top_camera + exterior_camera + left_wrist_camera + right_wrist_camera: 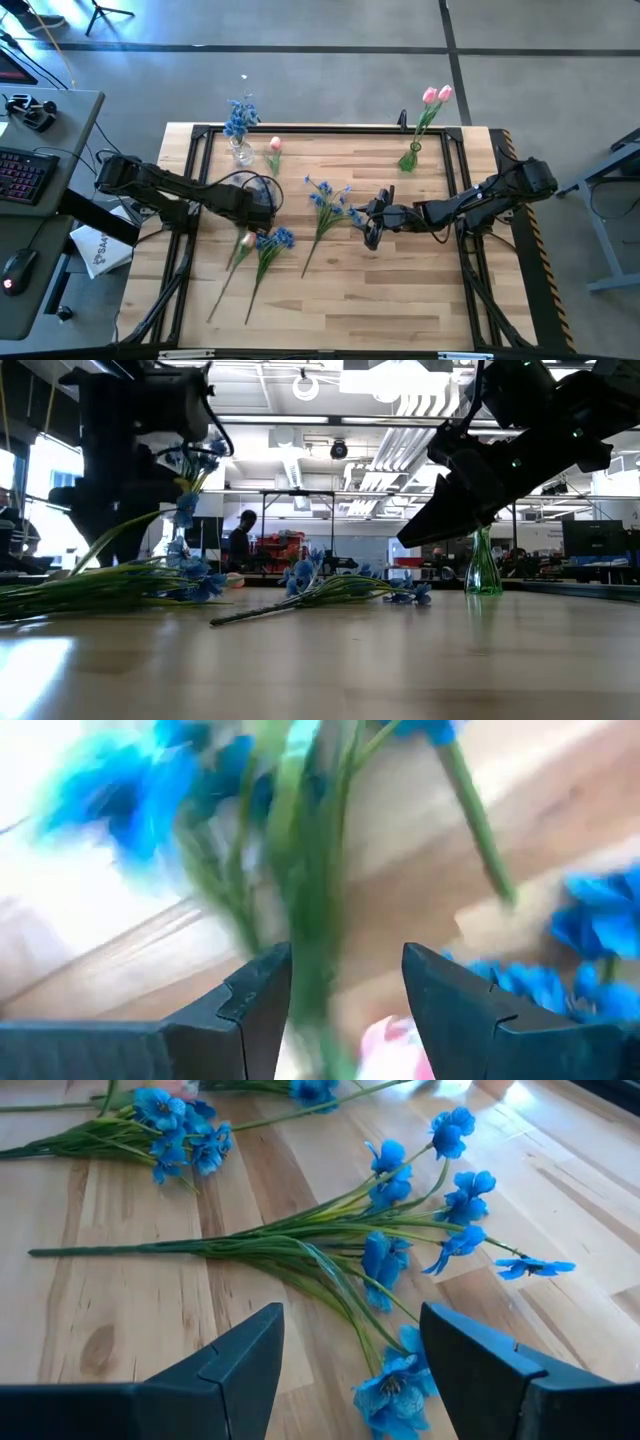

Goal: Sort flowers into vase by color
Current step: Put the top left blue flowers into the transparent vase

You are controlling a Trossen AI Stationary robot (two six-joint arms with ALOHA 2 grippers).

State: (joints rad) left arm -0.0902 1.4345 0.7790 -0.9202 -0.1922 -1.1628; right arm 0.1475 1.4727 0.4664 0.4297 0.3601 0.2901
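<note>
Blue flowers stand in a clear vase at the far left. Pink tulips stand in a green vase at the far right. One pink tulip lies beside the clear vase. A blue spray lies mid-table. A pink tulip and a blue spray lie left of it. My left gripper points down over these two, open, with a green stem between its fingers. My right gripper hovers open over the middle spray's blossoms.
A black frame runs around the wooden tabletop. The table's near right part lies bare. A desk with a keyboard stands left of the table. A person shows in the room behind.
</note>
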